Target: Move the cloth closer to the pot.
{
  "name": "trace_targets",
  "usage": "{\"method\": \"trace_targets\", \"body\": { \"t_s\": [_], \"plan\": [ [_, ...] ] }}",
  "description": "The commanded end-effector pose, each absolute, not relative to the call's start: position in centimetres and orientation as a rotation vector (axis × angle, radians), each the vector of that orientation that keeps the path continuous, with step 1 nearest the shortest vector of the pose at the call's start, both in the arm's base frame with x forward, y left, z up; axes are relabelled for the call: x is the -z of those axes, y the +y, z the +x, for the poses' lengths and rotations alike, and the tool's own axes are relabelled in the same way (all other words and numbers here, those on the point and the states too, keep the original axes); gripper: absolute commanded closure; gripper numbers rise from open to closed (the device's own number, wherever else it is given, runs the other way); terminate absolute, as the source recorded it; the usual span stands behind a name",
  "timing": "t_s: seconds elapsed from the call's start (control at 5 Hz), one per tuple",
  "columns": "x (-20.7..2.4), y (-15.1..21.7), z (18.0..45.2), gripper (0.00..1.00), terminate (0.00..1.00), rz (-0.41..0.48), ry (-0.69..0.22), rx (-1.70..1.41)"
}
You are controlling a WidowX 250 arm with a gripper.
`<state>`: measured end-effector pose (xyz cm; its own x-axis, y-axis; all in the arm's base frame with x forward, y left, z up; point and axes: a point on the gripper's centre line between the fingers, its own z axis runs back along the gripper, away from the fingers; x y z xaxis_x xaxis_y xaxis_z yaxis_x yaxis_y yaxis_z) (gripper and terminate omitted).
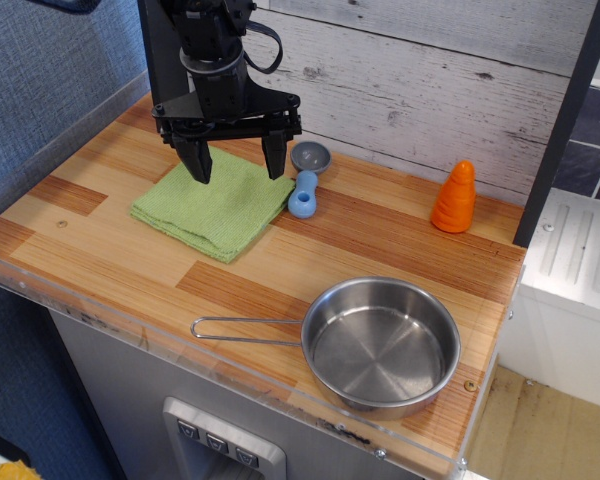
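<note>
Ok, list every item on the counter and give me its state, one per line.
cloth: folded flat, lying on the counter, not gripped.
pot: upright, empty, handle pointing left.
gripper: open, fingers over the cloth's far edge.
blue toy spoon: lying at the cloth's right edge.
orange toy carrot: standing upright near the back wall.

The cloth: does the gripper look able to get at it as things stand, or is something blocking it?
Probably yes. The gripper hangs open above the cloth's far edge, with nothing between them. The blue spoon-shaped toy lies just beside the cloth's right corner, close to one finger but not on the cloth.
</note>
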<state>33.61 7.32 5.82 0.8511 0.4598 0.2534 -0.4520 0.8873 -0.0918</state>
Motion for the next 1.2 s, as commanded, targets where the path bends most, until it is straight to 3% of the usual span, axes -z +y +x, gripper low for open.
{"method": "trace_targets", "body": {
  "t_s": [0.0,0.6,1.0],
  "plan": [
    [-5.8,7.3,33.6,0.00,0.00,-0.029,-0.274,-0.480],
    [-3.5,11.9,34.4,0.00,0.00,0.001,-0.213,-0.573],
    [-1.0,10.7,34.4,0.00,0.00,0.019,-0.141,-0.539]
  ]
}}
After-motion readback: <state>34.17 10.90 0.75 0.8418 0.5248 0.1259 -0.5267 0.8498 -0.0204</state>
